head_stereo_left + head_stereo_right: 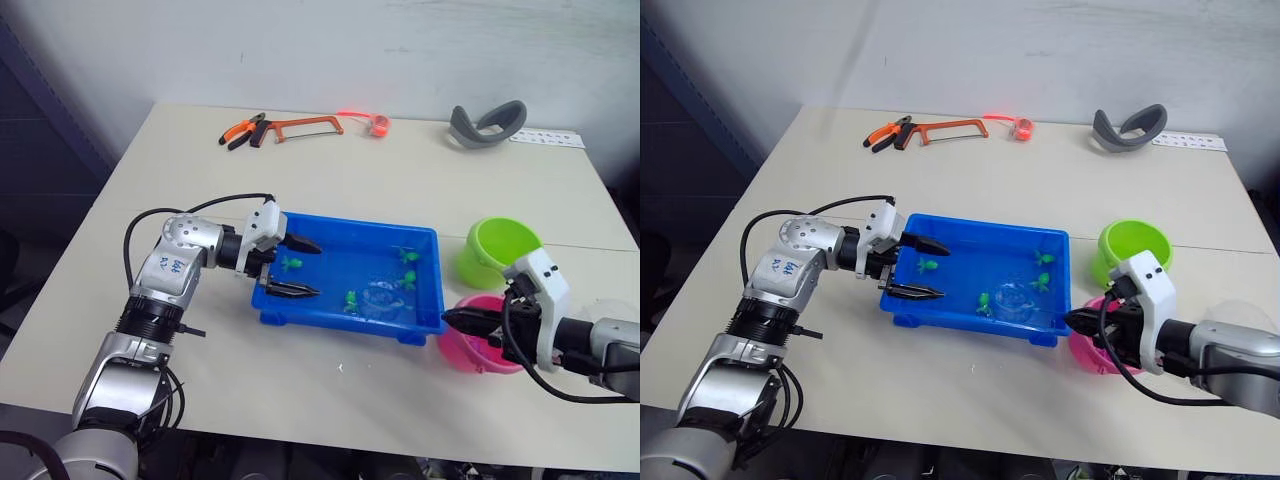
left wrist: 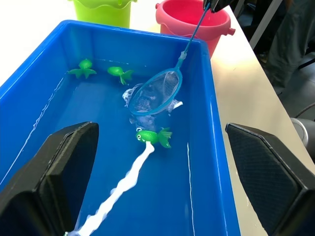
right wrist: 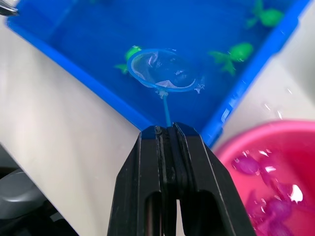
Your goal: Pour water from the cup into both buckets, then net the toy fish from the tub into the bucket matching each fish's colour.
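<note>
Netting green fish: right gripper (image 3: 167, 130) clamps light-blue hoop net (image 2: 155, 93) in blue tub (image 1: 420, 330); left gripper (image 1: 296, 267) open. Next: scoop nearest fish (image 2: 153, 136), carry to lime bucket (image 1: 497, 250).

Tub (image 1: 330, 318) is pretty crowded: left claw (image 1: 300, 268) straddles its left rim, and the net (image 2: 155, 92) sits in the water by the right end. Buckets (image 1: 497, 250) block the right side. Surface (image 1: 380, 185) behind the tub is open up to the saw (image 1: 285, 128).
</note>
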Controlling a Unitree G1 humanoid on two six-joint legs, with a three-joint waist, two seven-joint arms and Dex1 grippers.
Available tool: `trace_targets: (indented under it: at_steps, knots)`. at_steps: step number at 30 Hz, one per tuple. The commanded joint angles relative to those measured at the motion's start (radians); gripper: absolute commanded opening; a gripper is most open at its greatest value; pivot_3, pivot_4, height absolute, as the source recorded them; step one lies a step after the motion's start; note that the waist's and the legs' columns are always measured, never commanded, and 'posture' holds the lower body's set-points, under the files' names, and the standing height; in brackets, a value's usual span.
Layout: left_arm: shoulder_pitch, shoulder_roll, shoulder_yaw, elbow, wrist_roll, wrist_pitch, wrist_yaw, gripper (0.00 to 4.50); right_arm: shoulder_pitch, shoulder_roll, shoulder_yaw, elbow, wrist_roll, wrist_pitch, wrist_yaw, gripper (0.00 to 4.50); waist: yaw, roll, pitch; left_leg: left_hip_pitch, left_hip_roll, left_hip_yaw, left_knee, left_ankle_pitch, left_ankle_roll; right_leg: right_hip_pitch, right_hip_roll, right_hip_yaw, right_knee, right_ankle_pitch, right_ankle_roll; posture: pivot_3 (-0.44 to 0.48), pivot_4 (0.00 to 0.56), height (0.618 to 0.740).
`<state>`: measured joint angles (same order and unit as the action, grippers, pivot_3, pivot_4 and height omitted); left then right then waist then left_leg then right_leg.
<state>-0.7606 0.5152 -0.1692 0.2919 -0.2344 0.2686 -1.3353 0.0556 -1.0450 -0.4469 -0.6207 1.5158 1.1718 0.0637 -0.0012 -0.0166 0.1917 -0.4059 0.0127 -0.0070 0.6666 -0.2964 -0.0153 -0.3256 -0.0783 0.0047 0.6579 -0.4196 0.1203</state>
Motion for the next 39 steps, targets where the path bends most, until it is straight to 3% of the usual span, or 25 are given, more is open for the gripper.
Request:
trace_targets:
  at_steps: [1, 7, 14, 19, 27, 36, 39]
  knots:
    - [-0.014, -0.001, 0.011, -0.005, -0.014, -0.01, -0.001, 4.48, 0.012, -0.004, -0.031, 0.005, 0.042, -0.037, -0.066, 0.0, -0.001, 0.0, 0.0, 0.0, 0.0, 0.0, 0.0, 0.0, 0.0, 0.0, 0.0, 0.0, 0.0, 0.0, 0.0, 0.0, 0.15, 0.74]
    - [-0.016, -0.004, 0.013, -0.003, -0.014, -0.012, 0.005, 4.48, 0.013, 0.001, -0.006, 0.026, 0.051, -0.064, -0.14, 0.0, 0.0, 0.0, 0.0, 0.0, 0.0, 0.0, 0.0, 0.0, 0.0, 0.0, 0.0, 0.0, 0.0, 0.0, 0.0, 0.0, 0.15, 0.74]
    - [-0.021, -0.007, 0.015, 0.002, -0.014, -0.012, 0.008, 4.48, -0.048, 0.019, 0.049, 0.029, -0.065, -0.113, -0.204, 0.0, 0.0, 0.0, 0.0, 0.0, 0.0, 0.0, 0.0, 0.0, 0.0, 0.0, 0.0, 0.0, 0.0, 0.0, 0.0, 0.0, 0.15, 0.74]
    - [-0.024, -0.008, 0.016, 0.006, -0.015, -0.014, 0.01, 4.48, -0.07, -0.022, 0.113, -0.06, -0.265, -0.156, -0.057, 0.0, 0.003, 0.0, 0.0, 0.0, 0.0, 0.0, -0.001, 0.0, 0.0, 0.0, 0.0, 0.0, -0.001, 0.0, 0.0, 0.0, 0.15, 0.74]
    - [-0.039, -0.018, 0.011, 0.029, -0.015, -0.021, 0.006, 4.48, 0.076, -0.052, 0.095, -0.231, -0.56, -0.268, 0.139, 0.0, 0.003, 0.0, 0.0, -0.001, -0.001, -0.001, -0.002, 0.0, 0.0, 0.0, 0.0, -0.001, -0.002, 0.0, 0.0, 0.0, 0.15, 0.74]
    - [-0.082, -0.05, -0.004, 0.094, -0.003, -0.054, -0.014, 4.48, 0.17, 0.037, 0.05, -0.297, -0.727, -0.364, 0.211, 0.0, 0.0, 0.0, 0.0, 0.0, -0.001, 0.0, -0.001, 0.0, 0.0, 0.0, 0.001, -0.001, -0.001, 0.0, 0.0, 0.0, 0.15, 0.74]
    - [-0.093, -0.064, -0.006, 0.111, -0.002, -0.063, -0.018, 4.48, 0.19, 0.079, -0.032, -0.333, -0.714, -0.387, 0.245, 0.0, 0.001, 0.0, 0.0, 0.0, -0.001, 0.0, -0.001, 0.0, 0.0, 0.0, 0.001, -0.002, -0.001, 0.0, 0.0, 0.0, 0.15, 0.74]
